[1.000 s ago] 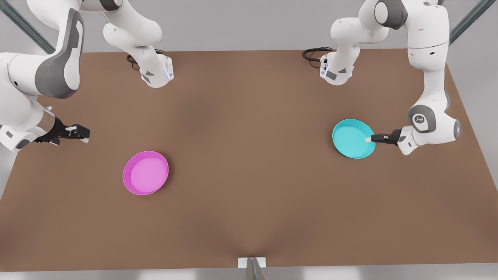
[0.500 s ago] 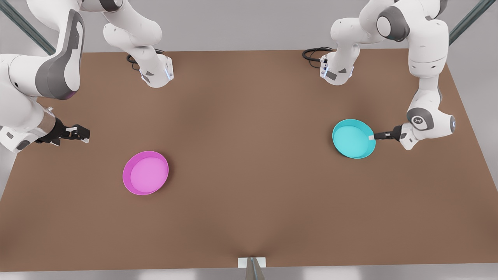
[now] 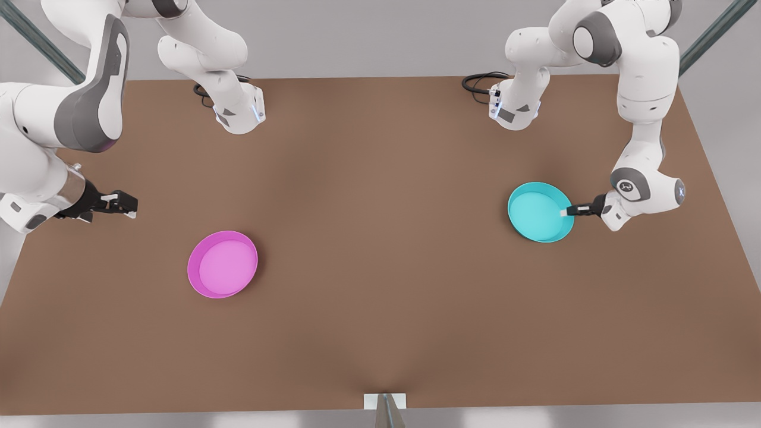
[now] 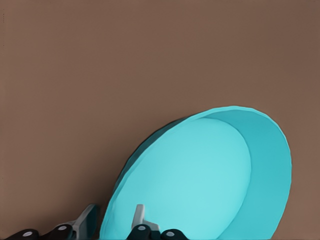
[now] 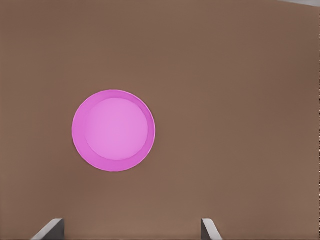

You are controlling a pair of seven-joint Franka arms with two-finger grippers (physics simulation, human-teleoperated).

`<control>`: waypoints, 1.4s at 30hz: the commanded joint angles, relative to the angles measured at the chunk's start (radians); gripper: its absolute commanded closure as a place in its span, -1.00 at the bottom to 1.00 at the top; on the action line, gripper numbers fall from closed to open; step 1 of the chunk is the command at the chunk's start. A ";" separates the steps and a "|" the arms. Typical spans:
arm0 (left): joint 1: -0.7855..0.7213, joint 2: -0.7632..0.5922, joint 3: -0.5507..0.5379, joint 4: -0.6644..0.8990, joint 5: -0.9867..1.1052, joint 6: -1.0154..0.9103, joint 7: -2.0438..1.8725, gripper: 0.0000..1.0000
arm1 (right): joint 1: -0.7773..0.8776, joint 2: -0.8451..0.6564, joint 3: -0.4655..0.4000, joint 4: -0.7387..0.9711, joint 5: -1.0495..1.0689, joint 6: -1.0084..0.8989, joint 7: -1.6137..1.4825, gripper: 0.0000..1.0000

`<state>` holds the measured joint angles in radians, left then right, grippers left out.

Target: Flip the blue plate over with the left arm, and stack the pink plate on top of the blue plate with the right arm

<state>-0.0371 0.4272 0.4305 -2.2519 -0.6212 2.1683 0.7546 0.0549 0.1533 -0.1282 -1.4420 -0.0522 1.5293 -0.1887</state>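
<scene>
The blue plate (image 3: 540,211) is a round, shallow turquoise dish with a low upright rim. It lies open side up on the brown table (image 3: 380,309), on the front view's right. The pink plate (image 3: 222,263) has the same shape in magenta, also open side up, and lies well apart from it on the front view's left, nearer to the camera.

The left gripper (image 3: 565,211) reaches in low from the right, nearly level with the table. Its fingers (image 4: 138,216) stand narrowly apart with the plate's rim between them, one inside and one outside; I cannot tell if they already press it.

The right gripper (image 3: 122,205) waits above the table's left edge, far from the pink plate, fingers (image 5: 209,229) spread wide and holding nothing.
</scene>
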 commanded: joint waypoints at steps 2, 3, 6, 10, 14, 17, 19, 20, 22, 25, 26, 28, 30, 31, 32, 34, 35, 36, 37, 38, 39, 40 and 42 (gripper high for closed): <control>0.000 0.004 0.001 0.000 0.006 0.002 0.005 0.13 | 0.000 0.000 -0.001 0.002 0.000 0.000 0.000 -1.00; 0.000 0.004 -0.001 0.000 0.006 0.002 0.005 0.13 | 0.000 0.000 -0.001 0.000 0.000 0.000 0.000 -1.00; 0.000 0.011 -0.001 0.002 0.006 0.005 0.005 0.23 | 0.000 0.000 -0.001 0.000 0.000 0.000 0.000 -1.00; 0.000 0.012 -0.007 0.002 0.006 0.004 0.005 0.25 | 0.000 0.000 0.001 0.002 0.000 0.000 0.000 -1.00; 0.000 0.012 -0.009 0.002 0.006 0.002 0.005 0.32 | 0.000 -0.001 0.001 0.002 0.000 -0.001 0.000 -1.00; 0.000 0.012 -0.007 0.002 0.005 0.004 0.005 0.43 | 0.000 -0.001 0.001 0.003 0.000 -0.001 0.000 -1.00; 0.000 0.013 -0.009 0.002 0.006 0.004 0.005 0.49 | 0.000 0.000 0.001 0.002 0.000 -0.001 0.000 -1.00; 0.000 0.013 -0.009 0.002 0.005 0.004 0.005 0.51 | 0.000 0.000 0.001 0.002 0.000 -0.001 0.000 -1.00; 0.000 0.013 -0.007 0.002 0.005 0.004 0.005 0.57 | 0.003 0.002 0.001 0.006 0.000 -0.001 -0.002 -1.00; 0.000 0.019 -0.007 0.002 0.005 0.005 0.005 0.57 | 0.002 0.011 0.001 0.015 0.000 0.000 -0.003 -1.00; 0.000 0.019 -0.007 0.003 0.005 0.005 0.005 0.57 | 0.002 0.011 0.001 0.015 -0.001 0.000 -0.003 -1.00; 0.000 0.018 -0.007 0.005 0.005 0.004 0.005 0.57 | 0.013 0.014 0.005 0.017 -0.005 0.000 0.000 -1.00; 0.000 0.016 -0.007 0.009 0.005 -0.004 0.005 0.57 | 0.008 0.015 0.006 0.018 0.000 0.002 -0.003 -1.00; 0.000 0.013 -0.007 0.012 0.005 -0.008 0.005 0.57 | 0.005 0.015 0.006 0.028 0.002 0.002 -0.003 -1.00; 0.000 0.010 -0.007 0.020 0.005 -0.013 0.005 0.57 | 0.006 0.017 0.006 0.029 0.000 0.002 -0.002 -1.00; 0.000 0.005 -0.004 0.035 0.005 -0.031 0.005 0.57 | 0.010 0.017 0.006 0.031 0.002 0.003 0.002 -1.00; 0.000 0.004 -0.003 0.041 0.005 -0.041 0.005 0.57 | 0.010 0.017 0.006 0.031 0.002 0.005 0.000 -1.00; 0.000 0.004 -0.001 0.055 0.005 -0.059 0.003 0.57 | 0.011 0.017 0.006 0.031 0.002 0.005 0.002 -1.00; 0.000 0.002 0.002 0.071 0.005 -0.082 0.003 0.57 | 0.011 0.017 0.006 0.031 0.002 0.005 0.002 -1.00; -0.001 -0.007 0.005 0.080 0.005 -0.091 0.002 0.57 | 0.013 0.017 0.007 0.031 0.002 0.005 0.002 -1.00; -0.003 -0.010 0.005 0.121 0.006 -0.125 -0.008 0.57 | 0.013 0.017 0.007 0.029 0.002 0.005 0.002 -1.00; -0.004 -0.010 0.005 0.156 0.011 -0.159 -0.012 0.57 | 0.013 0.017 0.009 0.029 0.002 0.005 0.002 -1.00; -0.007 -0.012 -0.001 0.233 0.055 -0.225 -0.067 0.57 | 0.013 0.017 0.009 0.029 0.002 0.006 0.002 -1.00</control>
<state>-0.0454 0.4156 0.4259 -1.9953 -0.4994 1.9303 0.6700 0.0677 0.1709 -0.1196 -1.4128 -0.0506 1.5355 -0.1871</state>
